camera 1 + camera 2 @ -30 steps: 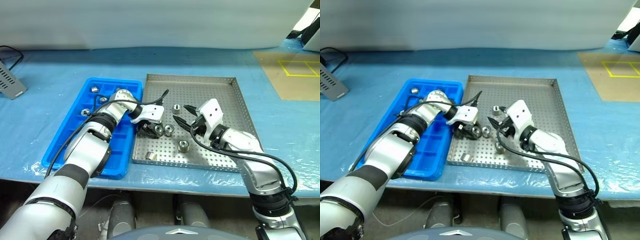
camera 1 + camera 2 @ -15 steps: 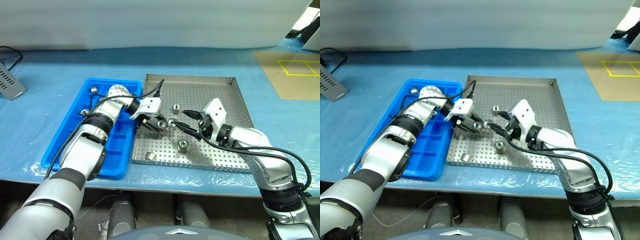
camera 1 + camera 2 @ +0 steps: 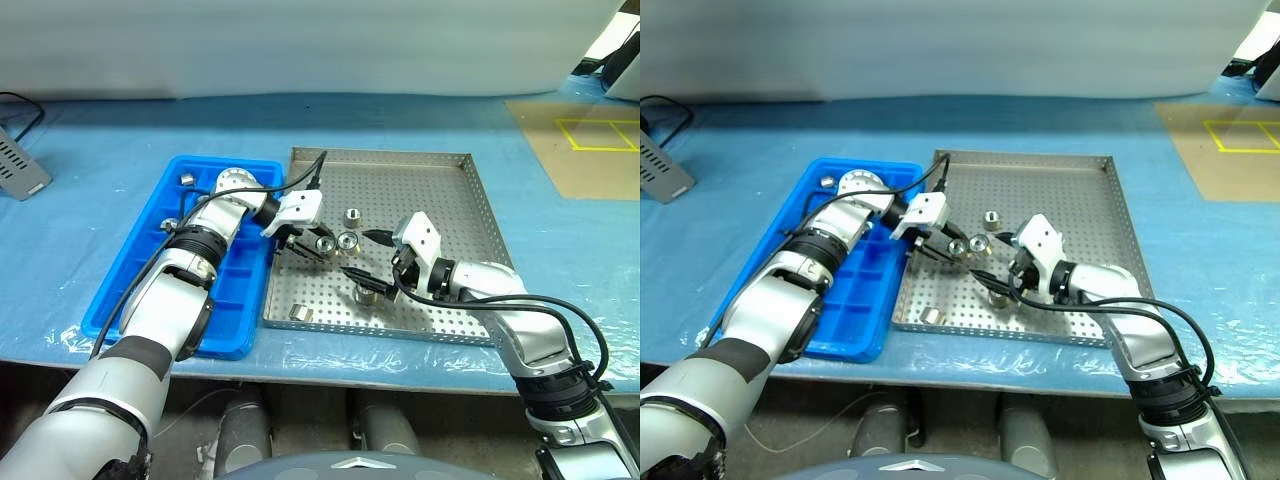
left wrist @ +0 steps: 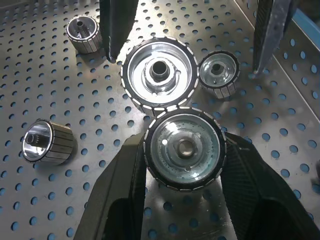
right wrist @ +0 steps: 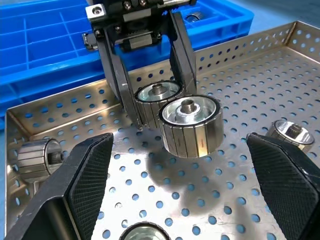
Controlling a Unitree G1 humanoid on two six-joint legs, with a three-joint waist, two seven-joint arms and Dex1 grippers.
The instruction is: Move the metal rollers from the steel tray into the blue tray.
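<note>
Large square perforated steel tray (image 3: 1080,190) beside bright blue compartmented plastic tray (image 3: 845,310) on blue-covered table (image 3: 730,140). Left gripper (image 3: 948,249) clamps small shiny metal roller (image 3: 957,248) above steel tray. Right gripper (image 3: 988,259) wide open, straddling loose roller (image 3: 997,296).

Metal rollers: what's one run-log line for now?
left gripper: grips metal roller | right gripper: open, empty | steel tray: loose rollers remain
</note>
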